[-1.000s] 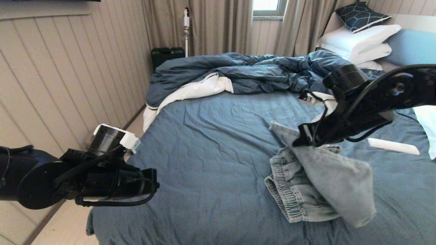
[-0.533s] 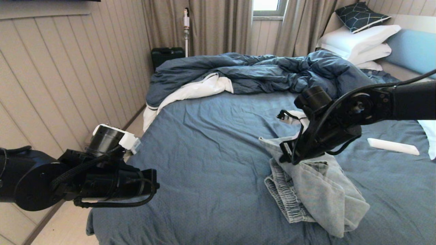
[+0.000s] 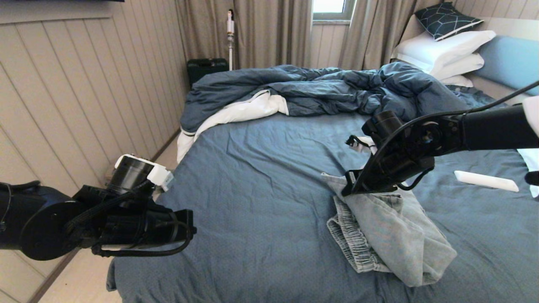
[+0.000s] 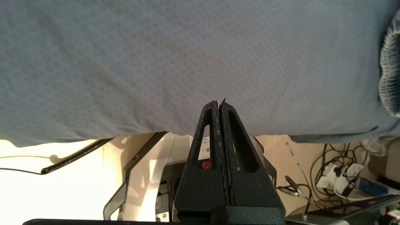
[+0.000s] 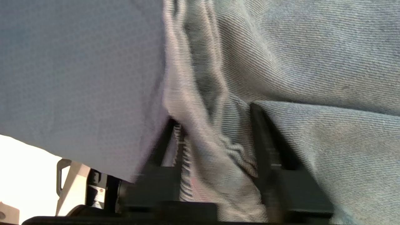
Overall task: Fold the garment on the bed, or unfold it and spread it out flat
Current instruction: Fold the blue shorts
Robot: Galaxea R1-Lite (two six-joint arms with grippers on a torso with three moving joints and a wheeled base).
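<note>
The pale blue denim shorts [image 3: 391, 227] lie in a folded heap on the right half of the bed [image 3: 261, 168], gathered waistband toward the left. My right gripper [image 3: 347, 189] rests low at the heap's far-left corner. In the right wrist view the gripper [image 5: 215, 137] is open, its fingers [image 5: 265, 140] apart with a loose fold of the shorts [image 5: 312, 62] lying between them. My left gripper [image 4: 219, 103] is shut on nothing and parked off the bed's near-left corner [image 3: 185, 229]. A bit of the waistband [image 4: 389, 78] shows in the left wrist view.
A rumpled dark blue duvet [image 3: 316, 88] with white lining crosses the far side. White pillows [image 3: 442, 50] and a patterned cushion [image 3: 446, 19] are stacked far right. A white bar-shaped object [image 3: 486, 181] lies right of the shorts. Cables [image 4: 343, 175] lie on the floor.
My right gripper came down and to the left with the lifted shorts. The hanging leg has settled onto the heap on the sheet. The left arm has not moved.
</note>
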